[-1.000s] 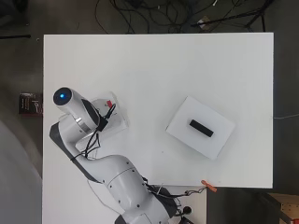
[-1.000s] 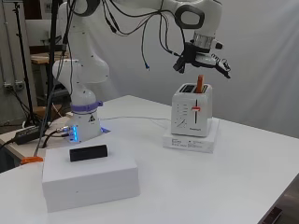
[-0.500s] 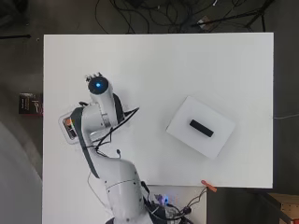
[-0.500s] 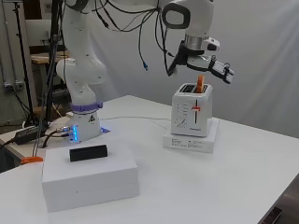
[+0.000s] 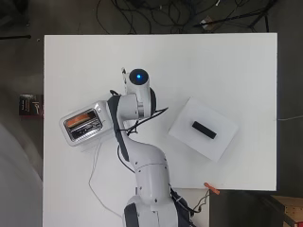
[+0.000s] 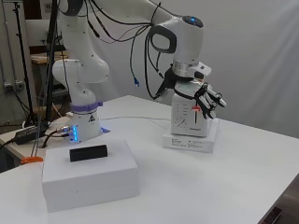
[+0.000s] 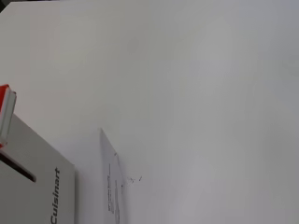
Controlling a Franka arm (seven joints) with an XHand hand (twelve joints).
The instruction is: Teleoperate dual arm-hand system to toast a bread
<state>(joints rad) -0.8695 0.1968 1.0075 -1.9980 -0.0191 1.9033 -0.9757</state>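
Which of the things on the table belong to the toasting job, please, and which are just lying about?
Part of the job:
toaster
bread in its slot
red lever on its front
hand, open beside the lever
flat white box under the toaster

Just lying about:
big white box
black block on top
orange clip at the table edge

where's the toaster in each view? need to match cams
Overhead view: the white and silver toaster sits at left of centre, slots up, a brown bread slice in one slot.
Side view: right of centre, on a flat white box, partly behind the hand.
Wrist view: only its white side with the red-tipped lever shows, at one corner.
Shared landmark: the flat white box under it; overhead barely shows it.
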